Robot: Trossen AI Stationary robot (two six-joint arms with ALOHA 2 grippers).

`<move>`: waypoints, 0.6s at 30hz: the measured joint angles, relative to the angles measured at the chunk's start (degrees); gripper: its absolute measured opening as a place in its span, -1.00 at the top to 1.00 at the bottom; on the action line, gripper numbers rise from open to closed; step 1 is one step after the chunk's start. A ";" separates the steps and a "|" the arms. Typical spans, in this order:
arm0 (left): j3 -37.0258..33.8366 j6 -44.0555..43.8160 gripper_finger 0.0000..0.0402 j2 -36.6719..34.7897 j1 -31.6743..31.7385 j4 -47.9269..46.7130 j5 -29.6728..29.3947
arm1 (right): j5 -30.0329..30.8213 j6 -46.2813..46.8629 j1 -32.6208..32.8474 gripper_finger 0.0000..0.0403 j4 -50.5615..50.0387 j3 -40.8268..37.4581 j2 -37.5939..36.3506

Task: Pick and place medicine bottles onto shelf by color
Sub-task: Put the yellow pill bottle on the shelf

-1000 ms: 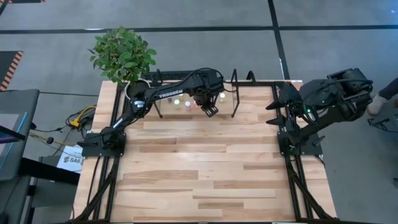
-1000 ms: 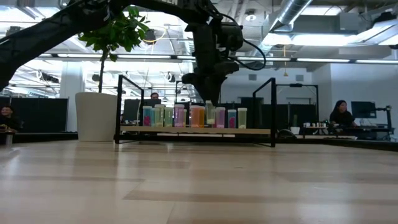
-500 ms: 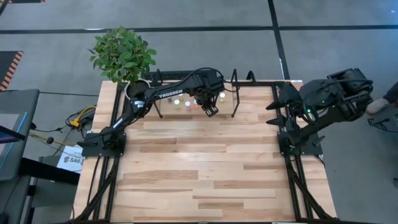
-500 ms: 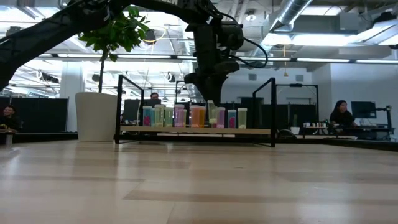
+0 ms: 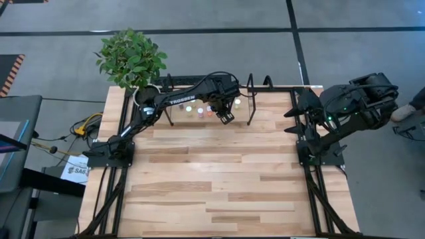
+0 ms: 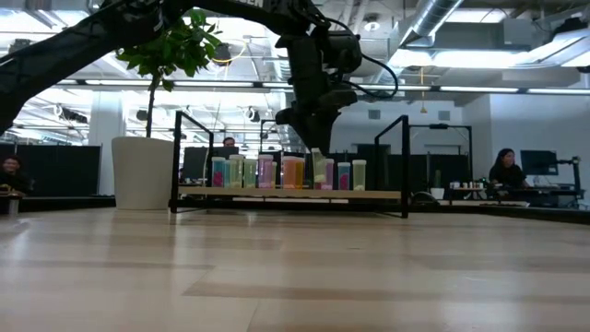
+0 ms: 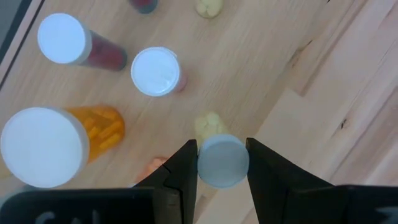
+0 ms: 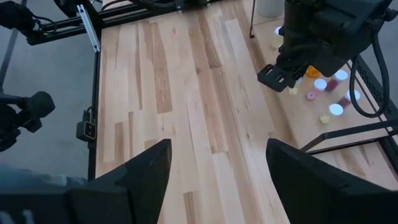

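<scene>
Two dark arms stand at the light plank table [image 5: 219,172]. On the left arm, the end effector [image 7: 222,163] is closed on a small bottle with a white round cap [image 7: 223,162], held just above the small light-wood shelf in a black tube frame [image 6: 387,195]; the bottle's body colour cannot be told from the wrist view. In the low view this bottle [image 6: 318,170] hangs tilted under the left end effector [image 6: 316,152], among the row of standing bottles [image 6: 267,172], with a pale-green bottle [image 6: 359,174] at the row's far end. The wrist view shows, just beside the held bottle, a large orange bottle with a wide white cap [image 7: 43,147], a dark-red bottle with a white cap [image 7: 61,38] and another white-capped bottle [image 7: 155,71], all upright on the shelf board. On the right arm, the end effector [image 8: 217,180] has its jaws spread wide and empty, folded back at the table's right edge, well apart from the shelf. A leafy green potted plant in a white pot [image 5: 130,60] stands at the table's far left corner.
</scene>
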 joint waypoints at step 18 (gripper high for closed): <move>0.00 -1.78 0.53 -0.02 -0.04 0.44 -2.83 | 0.00 -0.02 0.00 -0.42 0.00 0.00 0.00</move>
